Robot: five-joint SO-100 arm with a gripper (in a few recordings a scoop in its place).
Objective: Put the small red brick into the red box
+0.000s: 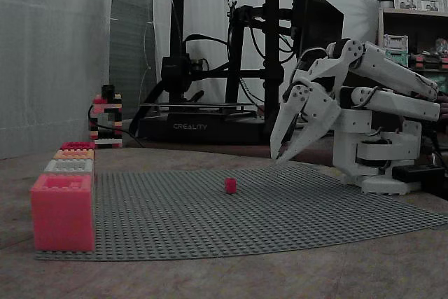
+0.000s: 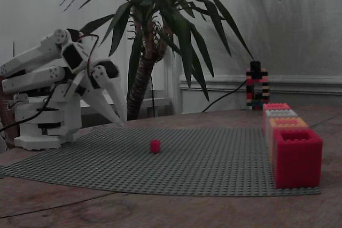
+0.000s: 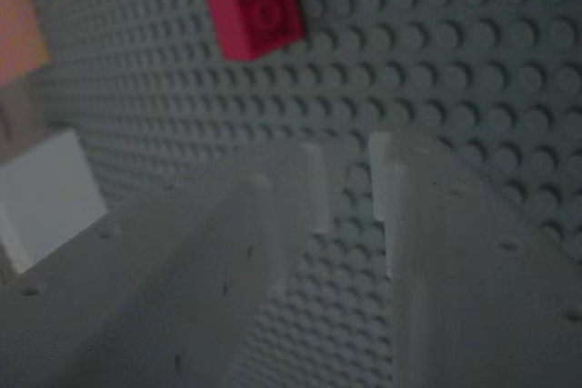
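Observation:
The small red brick (image 1: 230, 185) (image 2: 155, 146) sits alone on the studded grey baseplate (image 1: 294, 208) (image 2: 214, 164), near its middle. The red box (image 1: 63, 211) (image 2: 297, 156) stands open-topped at the plate's front corner, far from the brick. My white gripper (image 1: 279, 157) (image 2: 121, 122) hangs tips-down just above the plate, a short way from the brick. In the wrist view the gripper (image 3: 350, 179) is open with a narrow gap and nothing in it, and the brick (image 3: 255, 14) lies ahead of the fingertips, slightly left.
A white box (image 1: 70, 166) (image 2: 279, 114), an orange box (image 1: 73, 153) (image 2: 287, 124) and a pink box (image 1: 77, 145) line up behind the red one. A brick tower with a cable (image 1: 106, 117) (image 2: 257, 84) stands beyond. A 3D printer (image 1: 224, 54) and a potted plant (image 2: 160, 36) are behind the plate.

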